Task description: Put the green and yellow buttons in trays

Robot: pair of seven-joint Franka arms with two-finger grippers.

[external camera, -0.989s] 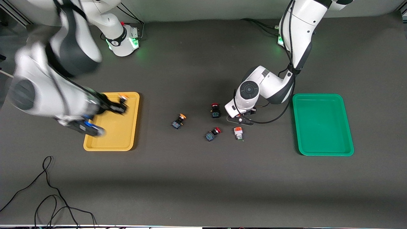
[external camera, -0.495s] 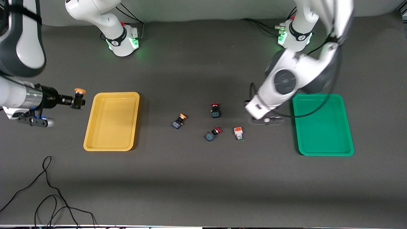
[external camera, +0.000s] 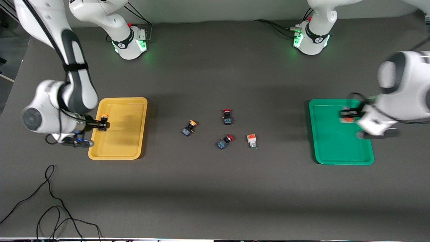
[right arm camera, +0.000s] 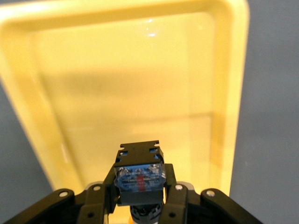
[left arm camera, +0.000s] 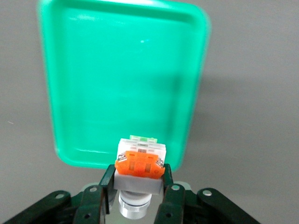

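Note:
My right gripper [external camera: 103, 124] is shut on a yellow-capped, black-blue button [external camera: 104, 117] and hangs over the rim of the mustard yellow tray [external camera: 124, 141] at the right arm's end. The right wrist view shows that button [right arm camera: 139, 173] between the fingers above the yellow tray [right arm camera: 131, 93]. My left gripper [external camera: 348, 116] is shut on a white-bodied button with an orange block [left arm camera: 140, 161] over the green tray [external camera: 339, 148], also seen as the green tray [left arm camera: 121, 70]. Mid-table lie a yellow-capped button [external camera: 188, 128] and a white-bodied button [external camera: 251, 140].
Two red-capped black-blue switches [external camera: 227, 116] [external camera: 224, 141] lie between the loose buttons. A black cable [external camera: 50, 201] loops on the table near the front camera at the right arm's end. Both arm bases stand along the table's back edge.
The left arm has carried the white-bodied button from mid-table to over the green tray. The right arm swung outward past the yellow tray and has come back over its rim, still holding its button.

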